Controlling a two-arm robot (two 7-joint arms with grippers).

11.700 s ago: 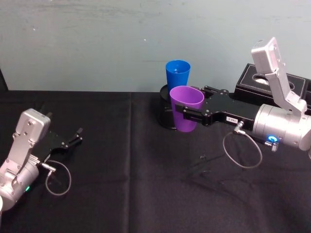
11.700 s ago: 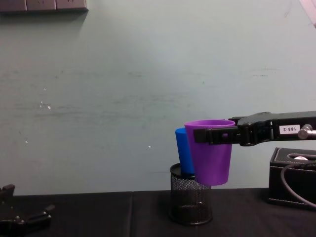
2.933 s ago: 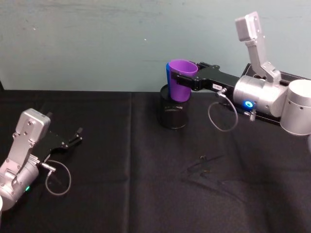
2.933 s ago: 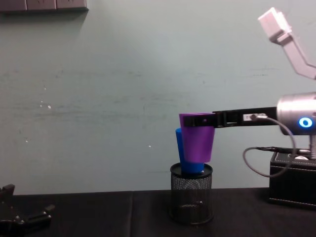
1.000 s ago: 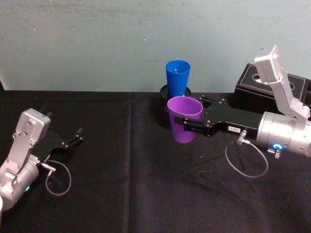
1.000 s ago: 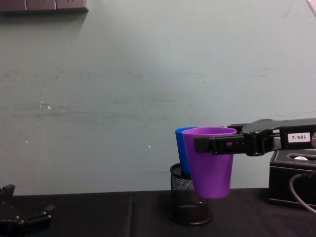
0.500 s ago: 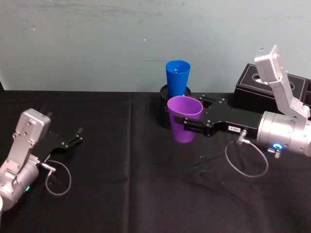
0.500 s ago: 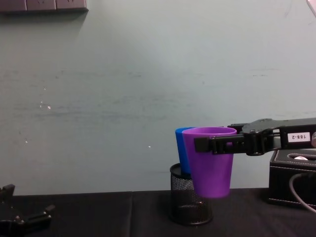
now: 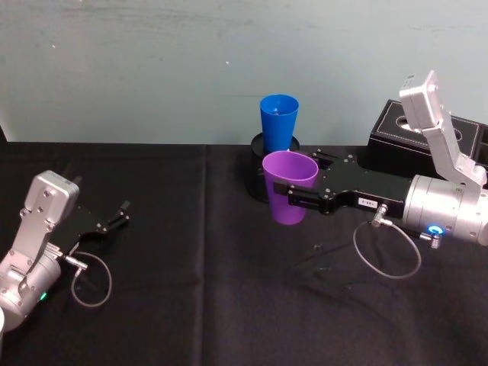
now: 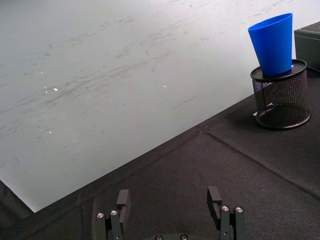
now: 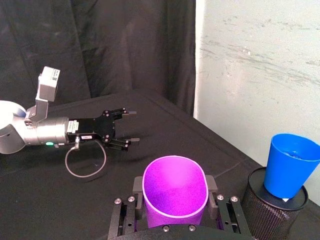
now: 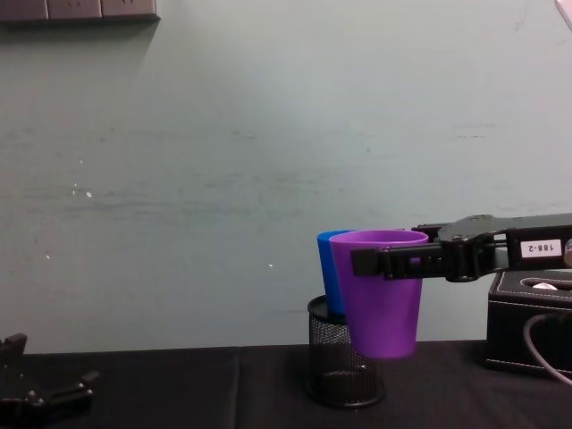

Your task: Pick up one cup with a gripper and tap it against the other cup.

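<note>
Holds the purple plastic tapered tumbler (image 9: 290, 200) nearer and lower than about three seconds ago, when up against the bright blue plastic tapered tumbler (image 9: 279, 122); shows almost no shift over the last half second. Pinches the purple tumbler just under its rim with the right hand (image 9: 299, 192), long black fingers pressed on either side, cup upright and clear of the black tabletop (image 9: 229, 305). Leaves the blue tumbler standing on the black wire-mesh pen holder (image 10: 280, 97) at the far side. Shows a gap between the two cups in the head view, purple one nearer and slightly right of the blue; overlaps them in the chest view, so cannot confirm contact from there. Rests the left hand (image 10: 168, 197) low on the left, well apart from both cups, fingers spread and holding nothing. Counts the pick-up as done. Reads as a pull-back after a tap, or a pause between taps; cannot tell whether another tap is left.
</note>
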